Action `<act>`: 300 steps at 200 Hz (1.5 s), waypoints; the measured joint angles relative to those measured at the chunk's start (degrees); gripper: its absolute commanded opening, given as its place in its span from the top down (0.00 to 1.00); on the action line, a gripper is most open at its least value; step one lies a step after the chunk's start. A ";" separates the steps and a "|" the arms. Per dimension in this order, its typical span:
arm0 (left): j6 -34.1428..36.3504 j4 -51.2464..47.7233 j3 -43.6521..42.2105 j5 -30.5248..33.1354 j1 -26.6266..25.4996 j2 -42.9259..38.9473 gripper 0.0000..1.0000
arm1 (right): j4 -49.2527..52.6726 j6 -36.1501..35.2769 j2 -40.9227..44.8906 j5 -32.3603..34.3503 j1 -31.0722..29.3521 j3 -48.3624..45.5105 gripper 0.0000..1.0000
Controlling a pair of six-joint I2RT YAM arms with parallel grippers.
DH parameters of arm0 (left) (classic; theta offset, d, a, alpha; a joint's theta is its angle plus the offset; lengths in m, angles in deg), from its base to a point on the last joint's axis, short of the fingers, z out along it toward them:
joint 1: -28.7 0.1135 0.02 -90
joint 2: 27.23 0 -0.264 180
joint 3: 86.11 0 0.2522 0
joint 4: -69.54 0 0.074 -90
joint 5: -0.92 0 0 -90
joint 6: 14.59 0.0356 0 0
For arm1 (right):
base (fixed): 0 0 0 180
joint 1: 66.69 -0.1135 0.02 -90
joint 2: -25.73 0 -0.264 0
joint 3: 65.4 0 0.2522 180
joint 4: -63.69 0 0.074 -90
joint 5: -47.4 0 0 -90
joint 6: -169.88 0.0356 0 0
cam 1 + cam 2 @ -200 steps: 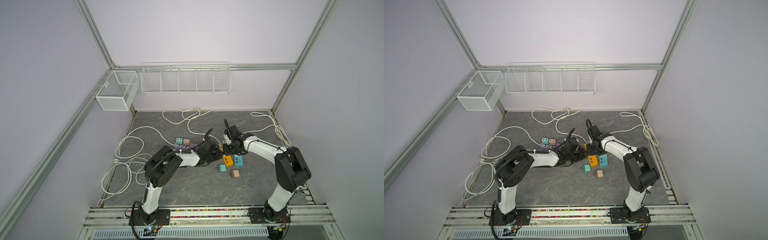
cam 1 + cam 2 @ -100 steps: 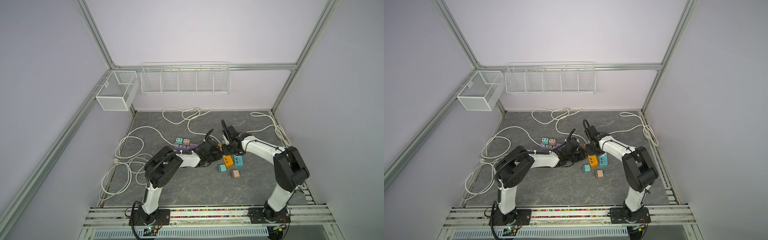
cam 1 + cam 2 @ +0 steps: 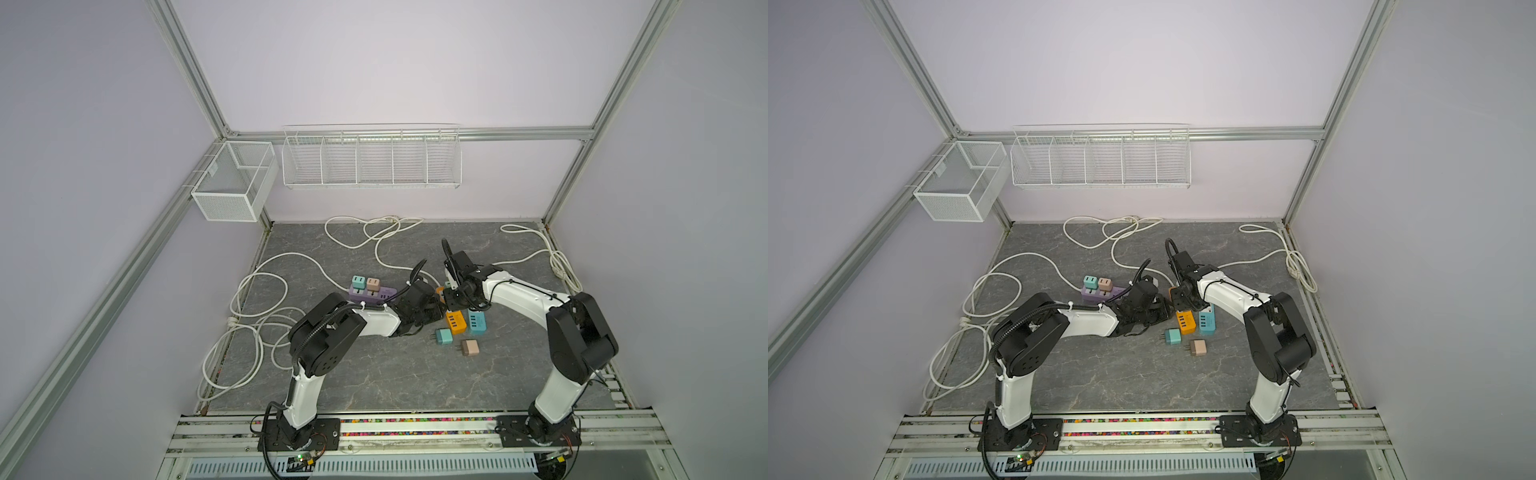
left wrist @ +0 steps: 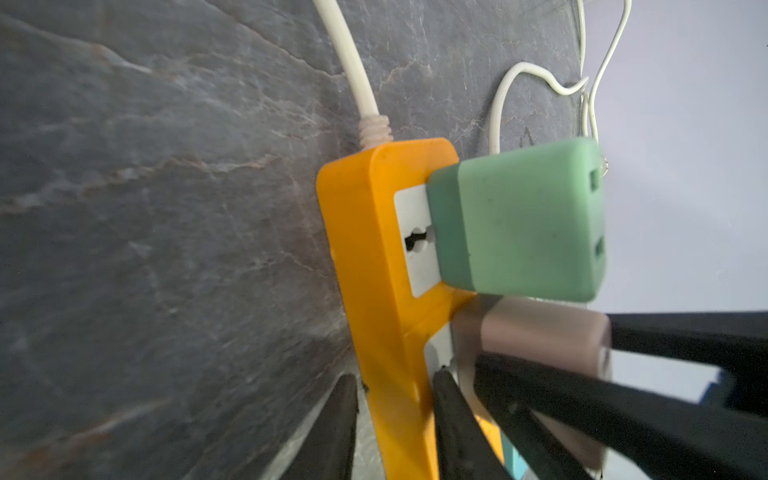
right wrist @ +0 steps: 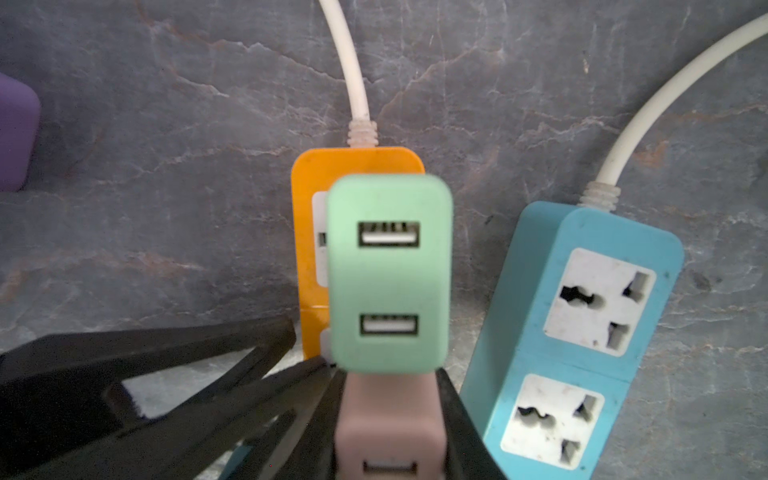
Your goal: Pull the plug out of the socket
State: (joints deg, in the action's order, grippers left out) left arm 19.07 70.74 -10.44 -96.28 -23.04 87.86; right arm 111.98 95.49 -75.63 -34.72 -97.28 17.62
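Plug pull
Right hand (image 5: 388, 388) clamps pink plug (image 5: 386, 428); left hand (image 4: 395, 399) straddles orange strip (image 4: 365, 249), grip unclear; pull straight

Loose teal adapter (image 3: 443, 336), tan adapter (image 3: 470, 347) near blue strip (image 3: 476, 323); mesh basket (image 3: 224, 203) on wall (image 3: 104, 124).

The pink plug (image 5: 388, 419) clamped in my right gripper (image 5: 388, 386) is blurred and cut off by the frame edge in my right wrist view, and in my left wrist view that gripper's fingers (image 4: 582, 411) cover part of it. In both top views my wrists hide it. The orange socket strip (image 4: 374, 266) runs out of frame past my left gripper (image 4: 395, 376).
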 measured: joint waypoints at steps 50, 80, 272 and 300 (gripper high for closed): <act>0.02 0.00 -0.33 0.35 -0.13 -0.22 0.70 | 0.20 -0.22 0.07 -0.13 0.35 0.07 0.74; 0.02 0.00 -0.39 0.52 -0.31 -0.28 0.71 | 0.22 -0.22 0.09 -0.07 0.13 0.07 0.75; 0.52 -3.04 1.33 1.57 -1.16 -0.33 0.75 | 1.25 -1.11 2.19 0.20 0.68 0.07 0.77; 0.85 -3.76 1.88 1.57 -1.16 -0.35 0.75 | 1.66 -1.09 6.93 -0.15 2.01 -0.70 0.77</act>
State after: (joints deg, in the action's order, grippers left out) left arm 19.92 66.98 -8.56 -94.71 -24.20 87.51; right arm 113.64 94.40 -68.70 -34.88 -95.27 16.92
